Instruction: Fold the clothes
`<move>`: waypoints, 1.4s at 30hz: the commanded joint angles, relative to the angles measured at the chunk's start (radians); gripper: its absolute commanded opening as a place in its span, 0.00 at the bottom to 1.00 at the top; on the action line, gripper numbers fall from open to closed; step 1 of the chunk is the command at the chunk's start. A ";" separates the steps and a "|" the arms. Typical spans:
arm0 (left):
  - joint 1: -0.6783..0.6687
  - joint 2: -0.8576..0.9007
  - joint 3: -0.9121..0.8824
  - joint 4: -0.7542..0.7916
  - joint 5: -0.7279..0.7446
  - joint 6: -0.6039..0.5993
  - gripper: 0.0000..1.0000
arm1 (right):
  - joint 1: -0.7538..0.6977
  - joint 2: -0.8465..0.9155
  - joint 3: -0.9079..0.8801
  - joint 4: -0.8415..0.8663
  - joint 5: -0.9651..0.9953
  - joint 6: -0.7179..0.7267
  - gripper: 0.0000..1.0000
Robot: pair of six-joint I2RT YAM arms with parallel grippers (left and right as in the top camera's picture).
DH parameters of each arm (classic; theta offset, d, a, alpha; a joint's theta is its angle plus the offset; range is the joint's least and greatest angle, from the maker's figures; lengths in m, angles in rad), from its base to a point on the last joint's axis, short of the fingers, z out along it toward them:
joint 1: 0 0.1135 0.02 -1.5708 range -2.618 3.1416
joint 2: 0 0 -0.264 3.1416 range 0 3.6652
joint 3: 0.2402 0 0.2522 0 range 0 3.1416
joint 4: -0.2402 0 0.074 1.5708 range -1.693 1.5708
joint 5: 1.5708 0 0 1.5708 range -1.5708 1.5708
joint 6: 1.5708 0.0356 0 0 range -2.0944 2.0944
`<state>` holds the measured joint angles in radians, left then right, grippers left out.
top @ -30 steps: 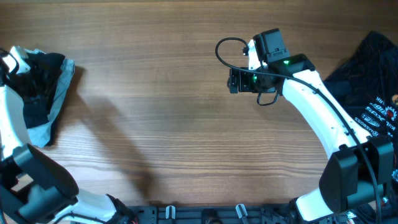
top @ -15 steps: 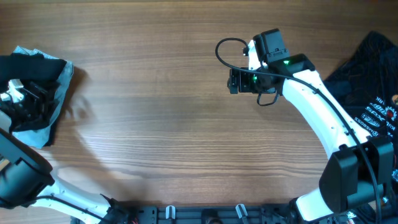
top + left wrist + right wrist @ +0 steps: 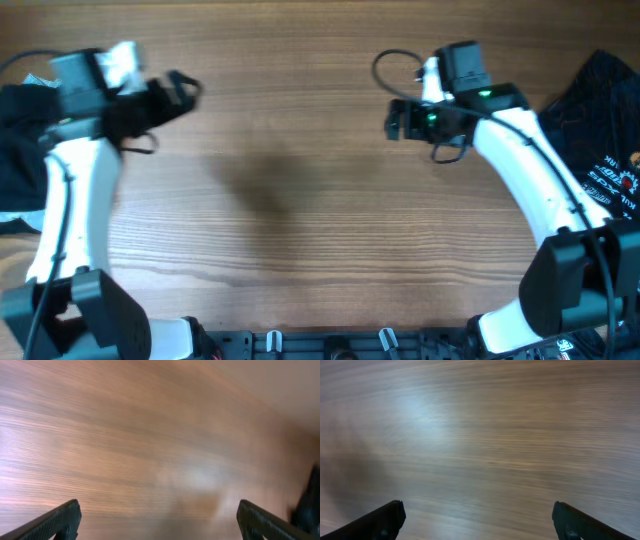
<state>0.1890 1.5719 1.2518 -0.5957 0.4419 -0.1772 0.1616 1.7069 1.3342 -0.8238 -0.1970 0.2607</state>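
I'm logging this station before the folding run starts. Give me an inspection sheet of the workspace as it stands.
Surface: wooden table, bare in the middle.
Job's things: black garment folded on a stack at the left edge; printed black garment bunched at the right edge; the right one is not folded.
Clutter: nothing seen.
Grippers: left gripper and right gripper are both open, holding nothing, over bare wood.
Cables: black cable loops at the right wrist.
Surroundings: black rail along the near edge.
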 commanded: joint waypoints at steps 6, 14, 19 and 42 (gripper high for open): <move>-0.142 0.003 -0.005 -0.559 -0.288 0.013 1.00 | -0.214 -0.038 0.045 -0.301 -0.060 -0.077 1.00; -0.169 -0.656 -0.441 -0.237 -0.313 -0.077 1.00 | -0.182 -0.752 -0.385 0.021 0.103 0.004 1.00; -0.180 -1.106 -0.586 -0.130 -0.313 -0.097 1.00 | -0.182 -1.056 -0.485 0.105 0.156 0.008 1.00; -0.180 -1.223 -0.586 -0.130 -0.313 -0.097 1.00 | -0.132 -1.437 -0.859 0.378 -0.011 -0.204 1.00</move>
<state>0.0139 0.3561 0.6720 -0.7284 0.1387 -0.2672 0.0238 0.4030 0.5777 -0.5022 -0.1181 0.1505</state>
